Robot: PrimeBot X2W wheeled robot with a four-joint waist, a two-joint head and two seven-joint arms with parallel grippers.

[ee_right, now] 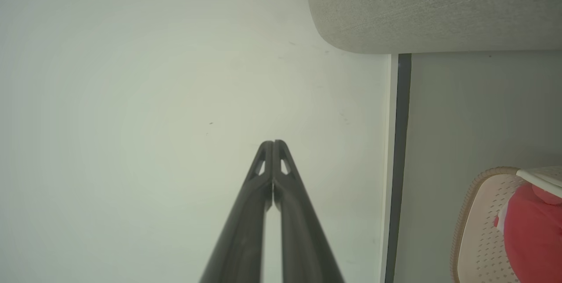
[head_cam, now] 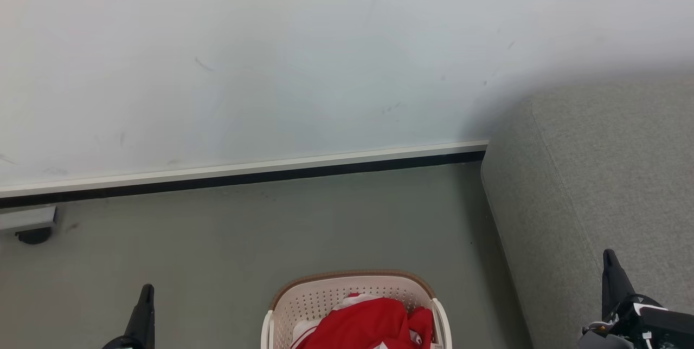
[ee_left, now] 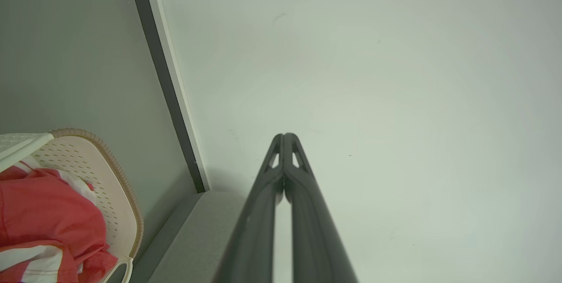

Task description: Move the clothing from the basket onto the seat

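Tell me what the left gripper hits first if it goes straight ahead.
Probably the white wall: the shut left gripper points at it with nothing between, though the distance is unclear.

It looks like a living room at home: a grey fabric sofa (head_cam: 596, 175) stands against a plain white wall (head_cam: 271, 56) with a skirting board (head_cam: 244, 170), and a laundry basket (head_cam: 325, 295) of red clothes (head_cam: 363, 324) sits on the grey floor (head_cam: 217, 257).
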